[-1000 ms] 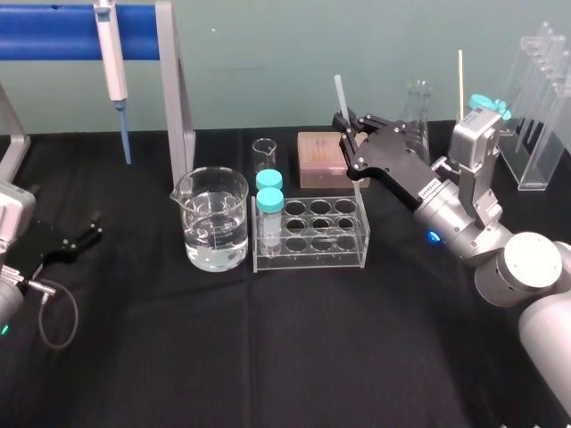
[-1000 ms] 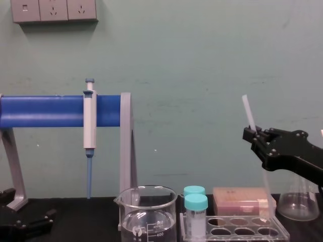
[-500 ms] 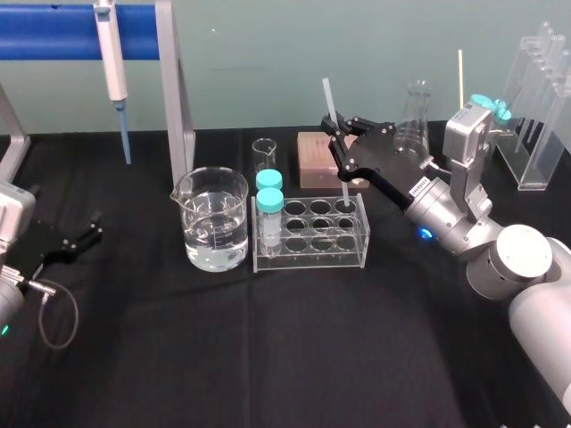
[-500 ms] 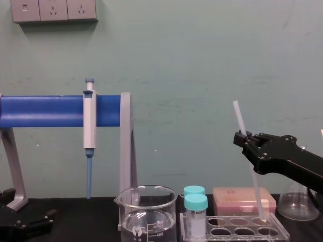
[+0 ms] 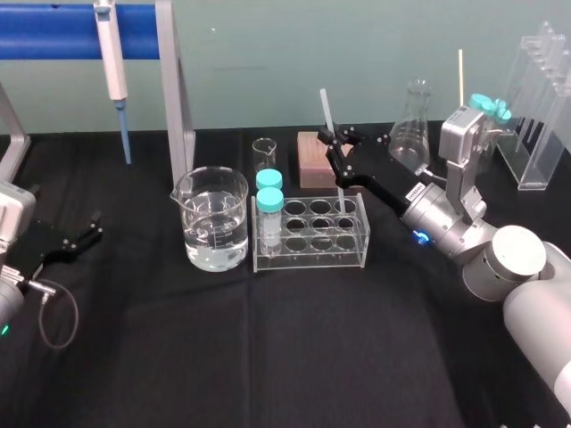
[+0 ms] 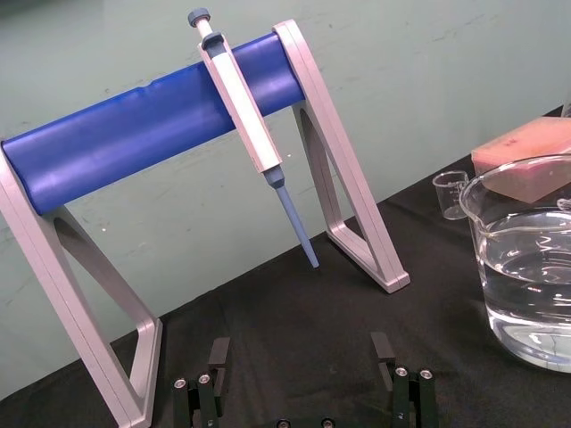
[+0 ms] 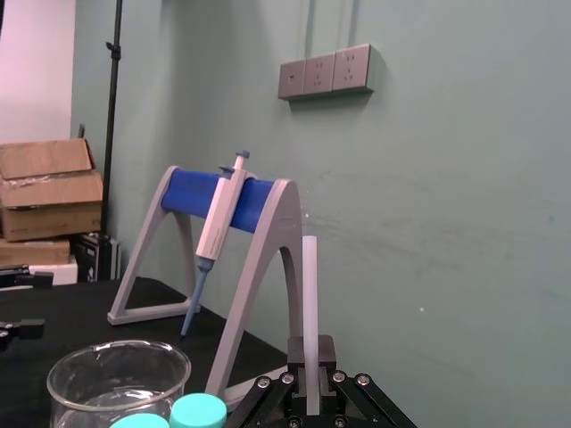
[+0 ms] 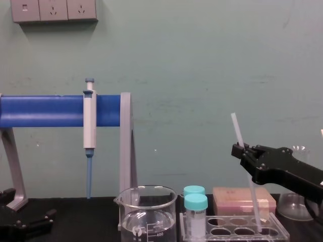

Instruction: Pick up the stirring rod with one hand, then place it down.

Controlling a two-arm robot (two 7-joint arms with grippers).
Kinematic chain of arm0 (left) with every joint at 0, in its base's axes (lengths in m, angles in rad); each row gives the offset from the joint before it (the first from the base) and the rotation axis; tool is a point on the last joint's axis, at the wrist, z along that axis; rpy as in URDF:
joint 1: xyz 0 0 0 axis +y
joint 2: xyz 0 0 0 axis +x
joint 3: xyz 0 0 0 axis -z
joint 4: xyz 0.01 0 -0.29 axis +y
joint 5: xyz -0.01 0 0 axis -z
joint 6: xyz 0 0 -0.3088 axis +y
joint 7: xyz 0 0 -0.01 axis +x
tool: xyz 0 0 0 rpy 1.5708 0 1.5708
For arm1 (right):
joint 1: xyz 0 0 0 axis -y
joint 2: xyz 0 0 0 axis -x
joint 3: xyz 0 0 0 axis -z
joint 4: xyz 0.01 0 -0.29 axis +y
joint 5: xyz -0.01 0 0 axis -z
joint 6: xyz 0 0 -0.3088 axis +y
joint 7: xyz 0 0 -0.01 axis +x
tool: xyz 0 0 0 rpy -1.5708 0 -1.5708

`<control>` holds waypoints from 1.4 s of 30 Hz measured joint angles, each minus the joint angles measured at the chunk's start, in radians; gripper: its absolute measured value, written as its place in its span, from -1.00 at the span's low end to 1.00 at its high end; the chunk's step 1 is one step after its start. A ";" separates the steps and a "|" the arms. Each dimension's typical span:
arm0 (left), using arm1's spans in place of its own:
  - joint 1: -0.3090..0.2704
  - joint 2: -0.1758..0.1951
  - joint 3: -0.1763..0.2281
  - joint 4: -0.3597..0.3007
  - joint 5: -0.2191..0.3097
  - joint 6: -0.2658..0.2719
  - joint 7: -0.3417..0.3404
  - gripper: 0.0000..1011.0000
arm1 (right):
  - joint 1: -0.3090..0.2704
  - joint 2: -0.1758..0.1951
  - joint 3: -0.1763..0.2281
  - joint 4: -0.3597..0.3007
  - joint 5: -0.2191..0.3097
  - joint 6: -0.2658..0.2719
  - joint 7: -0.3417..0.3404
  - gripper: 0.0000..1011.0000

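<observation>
**Now lower: rod tip brought into the rack**

Near the left edge of the black desk [image 5: 268, 357], the left gripper [image 6: 299, 374] is parked with its fingers spread. At the desk's middle rear, the clear rack [image 5: 312, 245] is reached by the right gripper [image 5: 337, 147], which is clamped on the stirring rod [image 5: 327, 109]. Compared with a second ago, gripper and rod are lowered and shifted left, and the rod's lower end is now inside the rack's rear right well.

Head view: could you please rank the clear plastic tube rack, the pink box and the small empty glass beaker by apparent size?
1. Clear plastic tube rack, which sits nearest the camera.
2. Pink box.
3. Small empty glass beaker.
</observation>
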 joint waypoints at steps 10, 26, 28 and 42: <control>0.000 0.000 0.000 0.000 0.000 0.000 0.000 0.98 | 0.037 -0.016 -0.005 0.094 0.004 -0.005 0.022 -0.85; 0.000 0.000 0.000 0.000 0.000 0.000 0.000 0.98 | 0.046 -0.022 -0.006 0.136 -0.024 0.008 0.003 -0.85; 0.000 0.000 0.000 0.000 0.000 0.000 0.000 0.98 | 0.044 -0.022 -0.005 0.133 -0.028 0.015 -0.007 -0.85; 0.000 0.000 0.000 0.000 0.000 0.000 0.000 0.98 | 0.044 -0.021 -0.005 0.132 -0.027 0.014 -0.006 -0.85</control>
